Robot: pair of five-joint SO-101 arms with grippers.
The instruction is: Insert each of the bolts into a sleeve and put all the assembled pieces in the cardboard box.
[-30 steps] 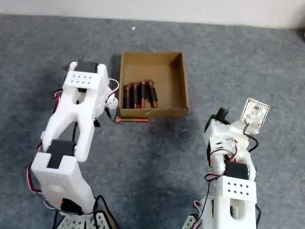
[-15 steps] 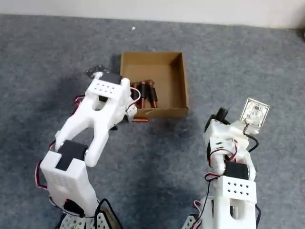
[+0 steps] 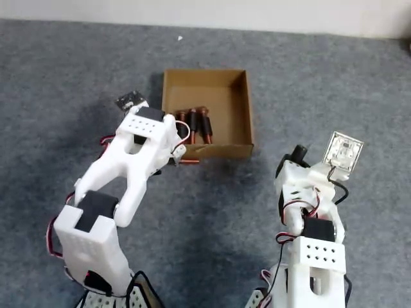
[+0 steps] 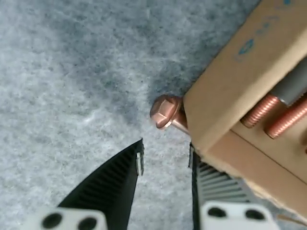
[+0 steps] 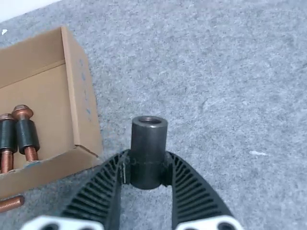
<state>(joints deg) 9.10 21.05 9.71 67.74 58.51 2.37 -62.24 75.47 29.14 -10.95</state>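
A loose copper bolt (image 4: 165, 111) lies on the grey carpet against the front wall of the cardboard box (image 4: 240, 81), its hex head just beyond my left gripper (image 4: 165, 160). That gripper is open, its fingers straddling the bolt's line near the box's front left corner. From above, the bolt's (image 3: 188, 161) threaded end sticks out from under the left arm (image 3: 138, 151). My right gripper (image 5: 147, 160) is shut on an upright black sleeve (image 5: 148, 139), to the right of the box (image 3: 241, 109). Several assembled pieces (image 3: 196, 125) lie inside the box.
Grey carpet (image 3: 212, 218) runs between the two arms and on the right of the box. A pale wall strip (image 3: 257, 13) borders the far side. The box's front wall (image 3: 218, 152) stands right behind the loose bolt.
The left arm has swung right toward the box's front left corner and now covers the bolt's head end. The right arm and its sleeve have stayed still.
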